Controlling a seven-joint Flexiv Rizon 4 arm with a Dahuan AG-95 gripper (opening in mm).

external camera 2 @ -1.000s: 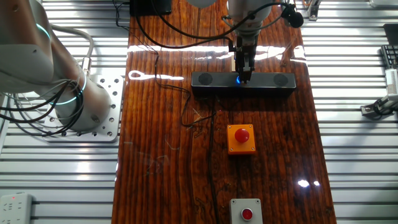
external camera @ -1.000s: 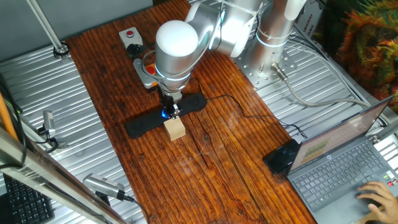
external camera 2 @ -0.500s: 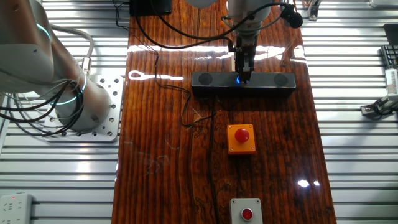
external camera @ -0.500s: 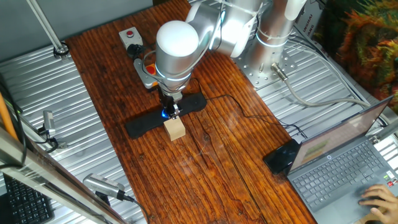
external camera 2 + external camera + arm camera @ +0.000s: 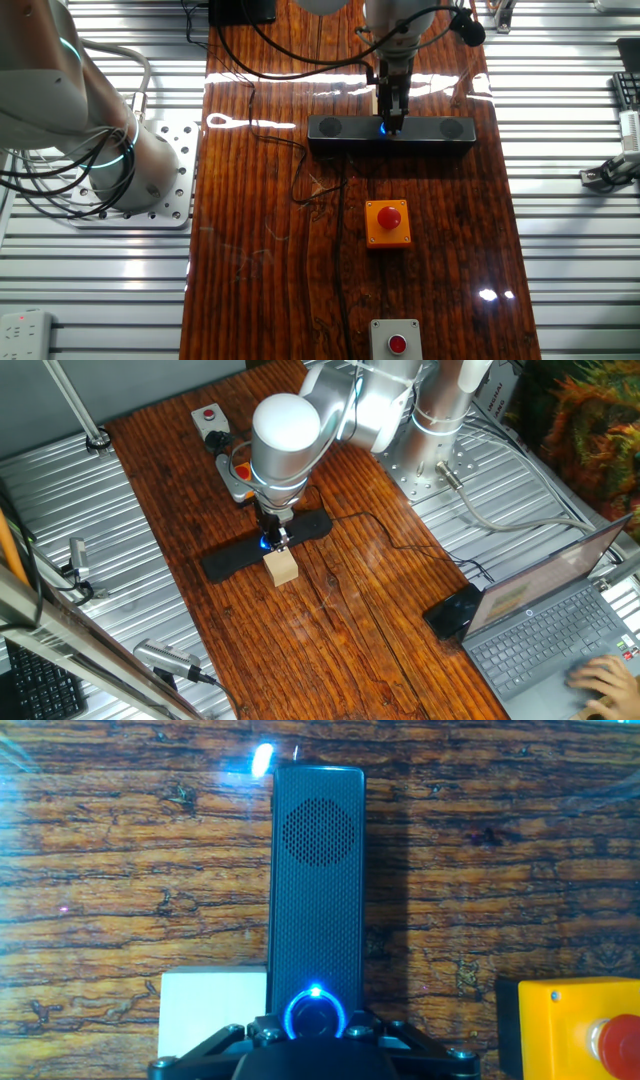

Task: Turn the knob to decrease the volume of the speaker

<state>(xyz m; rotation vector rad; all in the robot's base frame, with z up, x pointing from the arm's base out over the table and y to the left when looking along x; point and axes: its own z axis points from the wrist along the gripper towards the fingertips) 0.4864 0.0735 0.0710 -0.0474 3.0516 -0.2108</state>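
Note:
The black speaker [image 5: 222,562] lies across the wooden table; it also shows in the other fixed view [image 5: 340,130] and runs away from the camera in the hand view [image 5: 315,870]. The knob [image 5: 316,1016] glows blue at its middle, a blue glint under the fingers in the fixed views [image 5: 265,543] [image 5: 383,128]. My gripper [image 5: 316,1032] points straight down onto the speaker's centre [image 5: 273,538] [image 5: 391,120]. Its jaws stand close on either side of the knob and are partly open.
A tan wooden block [image 5: 282,567] sits right beside the speaker, below the gripper. An orange-housed red button [image 5: 388,222] and a grey box with a red button [image 5: 397,342] stand further along the table. A laptop [image 5: 540,620] with a hand on it is at the right.

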